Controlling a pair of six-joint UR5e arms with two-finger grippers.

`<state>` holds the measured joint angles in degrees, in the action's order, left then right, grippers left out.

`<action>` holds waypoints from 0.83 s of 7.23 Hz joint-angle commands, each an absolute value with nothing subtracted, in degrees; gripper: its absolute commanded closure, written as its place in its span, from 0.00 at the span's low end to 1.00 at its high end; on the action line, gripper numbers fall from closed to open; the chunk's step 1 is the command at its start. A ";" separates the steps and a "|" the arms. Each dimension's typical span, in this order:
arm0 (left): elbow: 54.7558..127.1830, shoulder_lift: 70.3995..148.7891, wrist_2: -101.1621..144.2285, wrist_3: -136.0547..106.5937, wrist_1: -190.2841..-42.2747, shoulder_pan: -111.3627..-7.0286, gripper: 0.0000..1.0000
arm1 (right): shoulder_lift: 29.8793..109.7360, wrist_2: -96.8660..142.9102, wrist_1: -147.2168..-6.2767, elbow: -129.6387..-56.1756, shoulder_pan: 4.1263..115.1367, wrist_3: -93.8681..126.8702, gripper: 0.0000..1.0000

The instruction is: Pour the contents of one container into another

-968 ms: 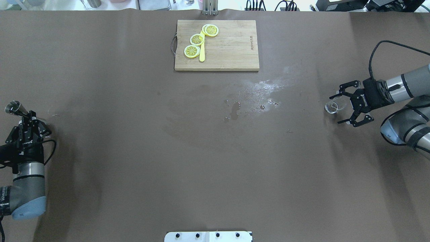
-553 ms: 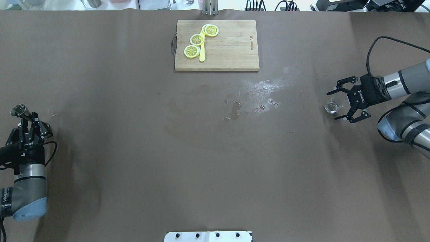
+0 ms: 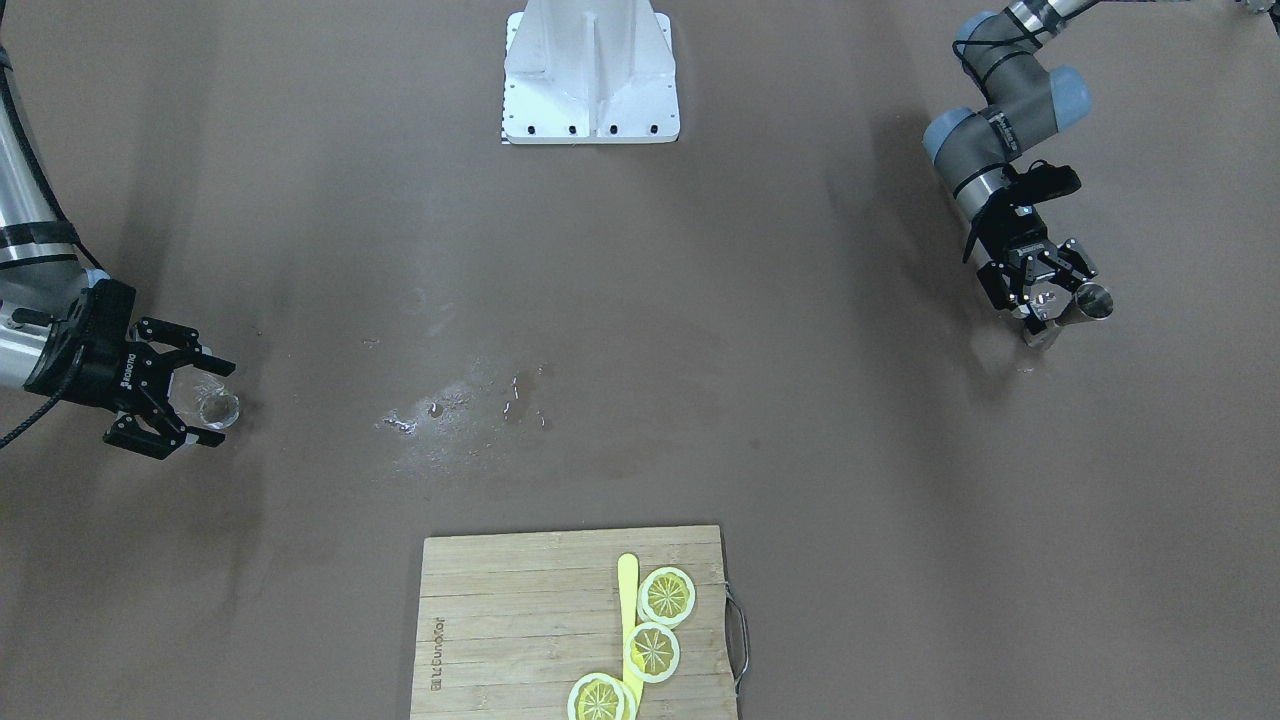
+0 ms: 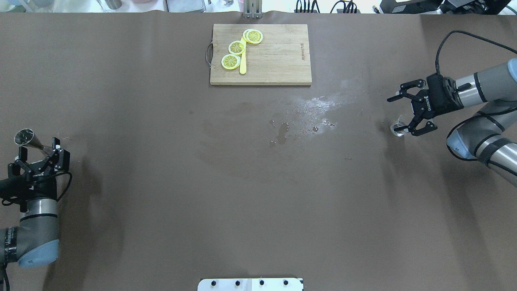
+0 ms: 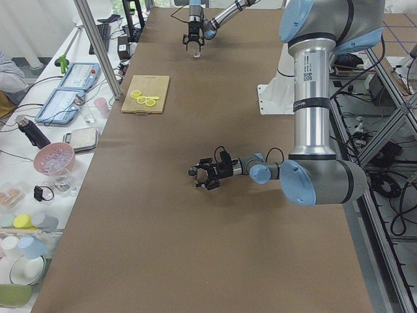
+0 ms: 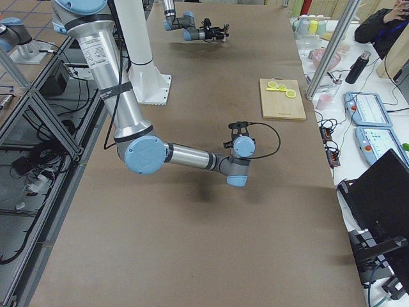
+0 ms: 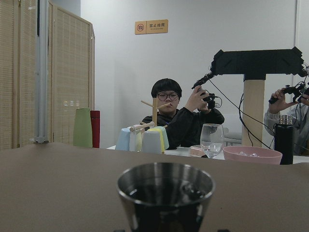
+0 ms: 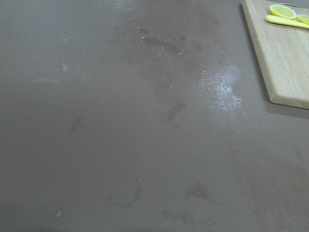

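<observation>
A small clear glass [image 4: 398, 129] [image 3: 218, 408] stands on the brown table at the robot's right. My right gripper [image 4: 400, 114] [image 3: 212, 404] hovers open over it, fingers spread wide and not touching it. The right wrist view shows the table and part of the cutting board, not the glass. At the far left my left gripper [image 4: 38, 155] [image 3: 1042, 300] is opening around a steel measuring cup [image 4: 23, 137] [image 3: 1092, 300]. In the left wrist view the cup [image 7: 165, 191] stands upright with something dark inside.
A wooden cutting board [image 4: 278, 60] with lemon slices [image 4: 236, 47] and a yellow knife lies at the far middle. Wet patches and white residue [image 4: 311, 115] mark the table between the board and the glass. The robot's white base plate [image 4: 250, 284] sits at the near edge.
My right gripper has drawn back from around the glass and shifted toward the far side, still open. My left gripper has opened around the steel cup.
</observation>
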<state>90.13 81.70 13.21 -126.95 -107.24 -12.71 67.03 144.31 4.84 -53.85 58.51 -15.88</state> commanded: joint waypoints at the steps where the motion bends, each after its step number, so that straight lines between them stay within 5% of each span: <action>1: 92.27 80.60 11.96 -126.83 -106.09 -12.13 0.02 | 63.65 141.08 4.75 -53.70 58.54 -7.25 0.00; 6: 99.83 74.54 8.88 -127.35 -101.16 -11.07 0.02 | 56.17 124.76 1.00 -54.58 59.06 25.63 0.00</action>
<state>98.22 75.91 8.92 -127.39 -101.30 -11.16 57.63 129.84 3.64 -54.37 58.83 19.35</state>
